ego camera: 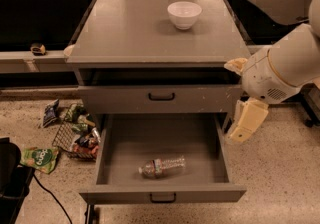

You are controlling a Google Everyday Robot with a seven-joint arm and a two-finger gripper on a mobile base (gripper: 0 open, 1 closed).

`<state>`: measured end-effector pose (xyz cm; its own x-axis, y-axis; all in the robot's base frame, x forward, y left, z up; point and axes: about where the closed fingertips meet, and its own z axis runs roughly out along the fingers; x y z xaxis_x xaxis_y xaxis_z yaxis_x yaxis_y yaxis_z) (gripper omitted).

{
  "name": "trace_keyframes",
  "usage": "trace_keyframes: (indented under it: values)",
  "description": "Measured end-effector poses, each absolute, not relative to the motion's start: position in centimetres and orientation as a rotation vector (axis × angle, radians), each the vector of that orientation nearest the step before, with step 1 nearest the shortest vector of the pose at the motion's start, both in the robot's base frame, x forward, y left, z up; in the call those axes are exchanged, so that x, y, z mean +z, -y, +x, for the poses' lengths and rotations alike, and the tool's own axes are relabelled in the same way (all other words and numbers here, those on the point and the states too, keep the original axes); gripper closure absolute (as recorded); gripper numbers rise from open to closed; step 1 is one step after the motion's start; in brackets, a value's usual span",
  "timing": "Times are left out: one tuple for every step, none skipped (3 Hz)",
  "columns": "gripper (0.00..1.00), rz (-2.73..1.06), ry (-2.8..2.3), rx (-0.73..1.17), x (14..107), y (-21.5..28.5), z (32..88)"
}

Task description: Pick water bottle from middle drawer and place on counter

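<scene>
Arm (pixel 286 65) at right edge bends down-left, gripper (pixel 247 119) beside the open middle drawer (pixel 200 194) (how open: cannot tell); water bottle (pixel 162 166) lies inside, bowl (pixel 184 14) on counter (pixel 130 33).

Our arm (pixel 295 60) enters from the right edge, its thick white forearm sloping down to the left. Below the rounded wrist (pixel 261 82) our gripper (pixel 247 122) hangs, cream-coloured, pointing down and slightly left.
</scene>
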<state>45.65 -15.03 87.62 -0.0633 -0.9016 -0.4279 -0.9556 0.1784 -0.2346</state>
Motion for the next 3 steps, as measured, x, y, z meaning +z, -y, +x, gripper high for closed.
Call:
trace_keyframes:
  values:
    - [0.0, -1.742, -1.984, 0.149, 87.6, 15.0, 45.6]
    - [0.0, -1.757, -1.998, 0.164, 84.7, 15.0, 46.4]
    - [0.0, -1.806, -1.95, 0.19, 79.0, 14.4, 46.7]
